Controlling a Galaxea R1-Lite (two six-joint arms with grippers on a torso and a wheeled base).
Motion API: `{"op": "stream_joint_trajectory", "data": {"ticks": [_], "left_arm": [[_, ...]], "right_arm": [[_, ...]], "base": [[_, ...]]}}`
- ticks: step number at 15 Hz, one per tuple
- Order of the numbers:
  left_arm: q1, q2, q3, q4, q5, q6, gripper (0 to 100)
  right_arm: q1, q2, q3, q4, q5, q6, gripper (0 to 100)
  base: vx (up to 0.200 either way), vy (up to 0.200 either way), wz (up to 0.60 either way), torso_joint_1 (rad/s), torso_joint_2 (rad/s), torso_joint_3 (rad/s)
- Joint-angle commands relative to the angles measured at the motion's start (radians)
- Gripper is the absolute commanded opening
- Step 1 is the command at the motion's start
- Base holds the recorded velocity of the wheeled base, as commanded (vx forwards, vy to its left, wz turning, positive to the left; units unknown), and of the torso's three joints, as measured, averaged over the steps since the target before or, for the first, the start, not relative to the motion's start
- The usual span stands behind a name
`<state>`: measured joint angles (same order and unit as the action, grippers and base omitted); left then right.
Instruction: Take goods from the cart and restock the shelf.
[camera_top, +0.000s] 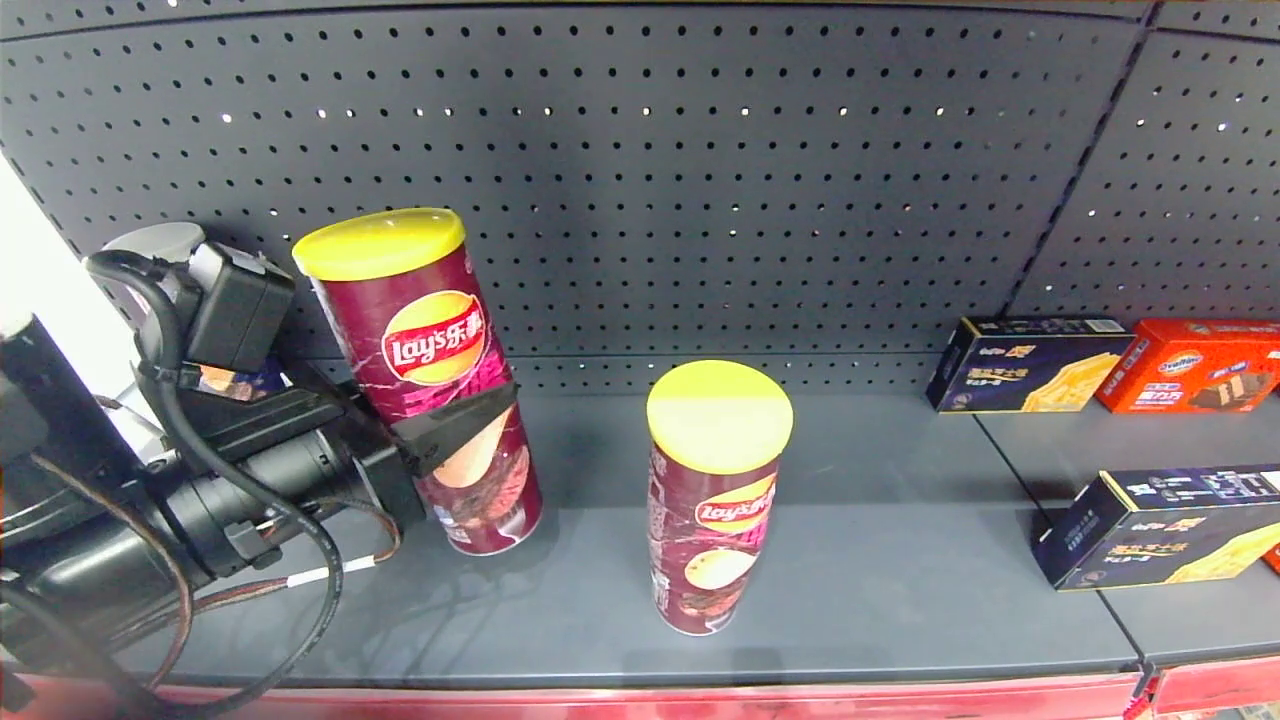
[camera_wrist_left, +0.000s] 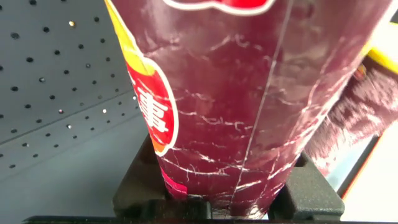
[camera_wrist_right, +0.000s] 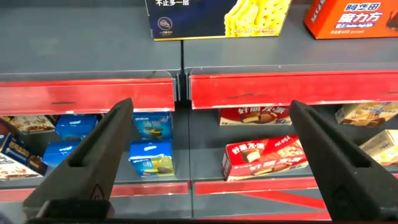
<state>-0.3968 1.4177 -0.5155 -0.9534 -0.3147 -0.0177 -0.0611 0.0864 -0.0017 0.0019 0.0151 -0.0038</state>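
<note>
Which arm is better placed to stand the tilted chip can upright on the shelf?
Left. The left gripper is shut on the tilted can at the shelf, beside the standing can. The right gripper is open, empty, and faces lower shelves.

1. My left pincer (camera_top: 455, 425) clamps a tilted crisp can (camera_top: 400, 300) at the shelf's (camera_top: 900, 580) left end.
2. A second can (camera_top: 715, 500) stands upright near it, apart.
3. Snack boxes (camera_top: 1030, 365) lie farther right on the shelf.
</note>
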Motion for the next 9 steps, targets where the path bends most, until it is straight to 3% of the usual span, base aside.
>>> {"op": "stream_joint_trajectory", "data": {"ticks": [1,2,3,6,9], "left_arm": [[0.015,0.056,-0.034,-0.016,0.000,0.004,0],[0.036,0.086,-0.035,-0.028,0.002,0.007,0],[0.058,0.089,-0.023,-0.056,0.063,0.027,0],[0.041,0.126,-0.014,-0.064,0.072,0.073,0],[0.036,0.225,-0.106,-0.071,0.068,0.081,0]], "right_arm": [[0.000,0.006,0.000,0.000,0.000,-0.001,100],[0.000,0.006,0.000,0.000,0.000,-0.001,100],[0.000,0.006,0.000,0.000,0.000,-0.001,100],[0.000,0.006,0.000,0.000,0.000,-0.001,100],[0.000,0.006,0.000,0.000,0.000,-0.001,100]], "base": [[0.000,0.000,0.00,0.000,0.00,0.000],[0.000,0.000,0.00,0.000,0.00,0.000],[0.000,0.000,0.00,0.000,0.00,0.000],[0.000,0.000,0.00,0.000,0.00,0.000],[0.000,0.000,0.00,0.000,0.00,0.000]]}}
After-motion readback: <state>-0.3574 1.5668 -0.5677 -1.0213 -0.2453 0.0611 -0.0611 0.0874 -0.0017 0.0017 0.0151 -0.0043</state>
